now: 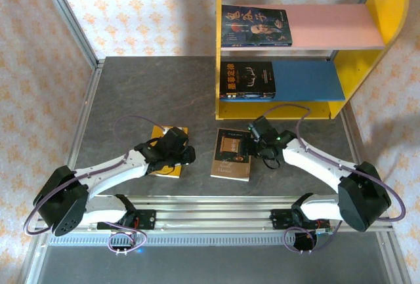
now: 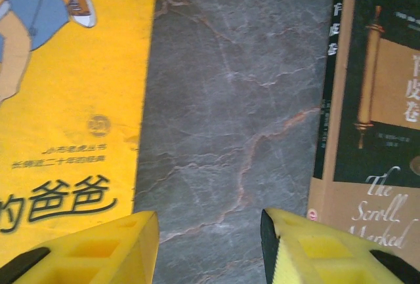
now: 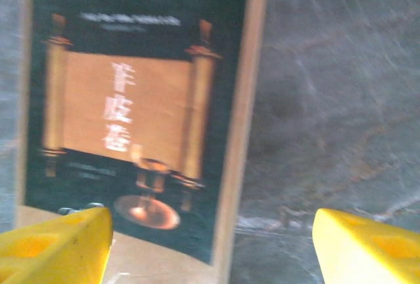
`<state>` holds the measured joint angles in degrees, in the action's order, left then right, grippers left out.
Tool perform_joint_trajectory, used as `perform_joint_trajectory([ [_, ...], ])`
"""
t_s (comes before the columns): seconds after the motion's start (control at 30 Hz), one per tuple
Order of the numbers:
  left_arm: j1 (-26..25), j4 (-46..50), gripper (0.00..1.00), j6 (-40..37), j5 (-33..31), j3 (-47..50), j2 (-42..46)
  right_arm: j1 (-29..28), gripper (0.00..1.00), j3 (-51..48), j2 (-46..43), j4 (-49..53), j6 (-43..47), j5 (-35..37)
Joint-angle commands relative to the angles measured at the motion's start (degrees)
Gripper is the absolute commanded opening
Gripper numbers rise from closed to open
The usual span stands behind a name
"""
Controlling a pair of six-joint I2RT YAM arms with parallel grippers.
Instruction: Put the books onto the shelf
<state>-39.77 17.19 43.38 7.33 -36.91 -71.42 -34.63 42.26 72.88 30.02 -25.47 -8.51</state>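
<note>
— Grey marbled tabletop (image 1: pixel 131 94) inside patterned walls (image 1: pixel 131 8). Shelf (image 1: pixel 218 48) standing at the far right: dark book (image 1: pixel 256 26) flat on the pink upper board (image 1: pixel 328 28), black book (image 1: pixel 248 79) flat on the blue lower board (image 1: pixel 305 77). Two more on the table, then?

— Two. Scroll book (image 1: pixel 230 162) lying flat in front of the shelf, near the middle; yellow book (image 1: pixel 164 171) flat to its left, well apart from the shelf. Roughly halfway through, at a guess.

— And the right gripper (image 3: pixel 211 218)?

— Hovering over the scroll book's right side, jaws spread wide, pinching nothing. One finger over the cover, the other over bare stone, so straddling the book's long edge. Looks like lining up for a pick.

— Left gripper (image 2: pixel 209 222)?

— Partly spread, empty, hanging above the strip of bare table between the two books, one finger over the yellow cover's edge.

— Advice for the grab?

— Thin and flat against stone, so probably hard to get under. Come down square to that long edge, set the outer finger low beside it, tip the edge up, then close. Avoid pressing on the cover's middle. Once lifted, carry level toward free board to the right of the shelved books.
</note>
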Motion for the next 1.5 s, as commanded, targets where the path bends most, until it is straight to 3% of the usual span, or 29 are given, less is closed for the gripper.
perform_joint_trajectory([
  [0.0,-0.6,-2.0,0.46,-0.8,0.5,-2.0,-0.8,0.4,0.8,-1.1,0.0,0.0,0.5,0.8],
  [0.4,-1.9,-4.9,0.46,0.0,1.4,-2.9,-4.8,0.2,0.78,-0.4,10.3,-7.8,-0.1,-4.4],
  [0.63,-1.9,-11.2,0.46,0.2,3.6,-1.9,-8.9,-2.5,0.77,1.0,13.0,-9.6,-0.3,-5.1],
  [0.9,-1.8,-12.1,0.47,-1.1,3.4,-3.5,-12.4,-5.9,0.72,1.9,17.9,-12.4,-0.9,-6.1],
  [1.17,-1.9,-13.9,0.47,-0.6,4.1,-3.6,-14.8,-6.5,0.56,1.7,19.7,-14.2,-0.4,-8.3],
  [1.47,-1.8,-16.2,0.48,-0.6,5.5,-3.9,-18.0,-6.7,0.3,1.1,19.8,-15.6,0.0,-10.2],
])
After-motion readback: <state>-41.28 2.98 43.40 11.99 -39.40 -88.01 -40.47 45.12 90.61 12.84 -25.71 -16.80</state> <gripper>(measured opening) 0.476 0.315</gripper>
